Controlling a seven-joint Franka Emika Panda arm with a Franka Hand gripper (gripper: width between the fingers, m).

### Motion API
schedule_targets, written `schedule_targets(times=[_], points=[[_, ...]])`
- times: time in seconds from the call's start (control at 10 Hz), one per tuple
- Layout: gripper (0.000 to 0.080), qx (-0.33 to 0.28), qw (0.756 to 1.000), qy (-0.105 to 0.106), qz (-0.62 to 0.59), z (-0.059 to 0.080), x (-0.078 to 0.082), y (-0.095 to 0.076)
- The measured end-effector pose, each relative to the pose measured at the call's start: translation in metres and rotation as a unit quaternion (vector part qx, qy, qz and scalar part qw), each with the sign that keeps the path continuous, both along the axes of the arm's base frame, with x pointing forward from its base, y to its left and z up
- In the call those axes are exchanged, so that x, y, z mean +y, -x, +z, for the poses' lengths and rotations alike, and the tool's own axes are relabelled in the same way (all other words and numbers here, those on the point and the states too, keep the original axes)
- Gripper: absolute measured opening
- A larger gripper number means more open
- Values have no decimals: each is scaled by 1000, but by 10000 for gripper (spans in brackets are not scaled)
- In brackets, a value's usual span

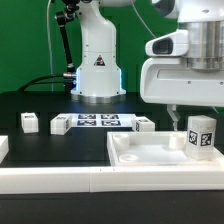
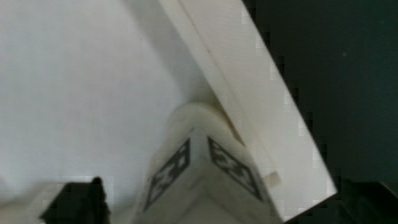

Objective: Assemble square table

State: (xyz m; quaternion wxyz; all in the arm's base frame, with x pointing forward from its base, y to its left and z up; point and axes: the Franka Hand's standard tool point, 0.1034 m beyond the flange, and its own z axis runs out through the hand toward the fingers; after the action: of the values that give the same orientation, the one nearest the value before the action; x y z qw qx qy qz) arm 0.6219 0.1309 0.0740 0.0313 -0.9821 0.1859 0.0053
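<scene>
The square table's white slab (image 1: 150,155) lies at the exterior view's right, with its raised rim (image 2: 240,90) running through the wrist view. One short white leg (image 1: 200,133) with black-and-white tags stands upright on the slab's right corner. My gripper (image 1: 192,122) hangs over this leg, a finger on each side of it. In the wrist view the leg (image 2: 205,165) rises between the dark fingertips (image 2: 75,202), with a gap on each side. The gripper (image 2: 222,208) is open and holds nothing.
Three more white legs (image 1: 29,122) (image 1: 60,124) (image 1: 145,124) lie on the black table behind the slab. The marker board (image 1: 97,121) lies in front of the robot's base (image 1: 97,65). A long white border bar (image 1: 60,180) runs along the front.
</scene>
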Motion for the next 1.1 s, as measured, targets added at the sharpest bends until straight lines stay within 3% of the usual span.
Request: schedule_targets(times=[0.4, 0.8, 1.0, 1.1], points=[[649, -14, 988, 0, 156, 4, -3, -3], [649, -23, 955, 2, 295, 3, -6, -3], [649, -23, 953, 2, 303, 3, -6, -3], [525, -23, 953, 2, 303, 3, -6, -3]])
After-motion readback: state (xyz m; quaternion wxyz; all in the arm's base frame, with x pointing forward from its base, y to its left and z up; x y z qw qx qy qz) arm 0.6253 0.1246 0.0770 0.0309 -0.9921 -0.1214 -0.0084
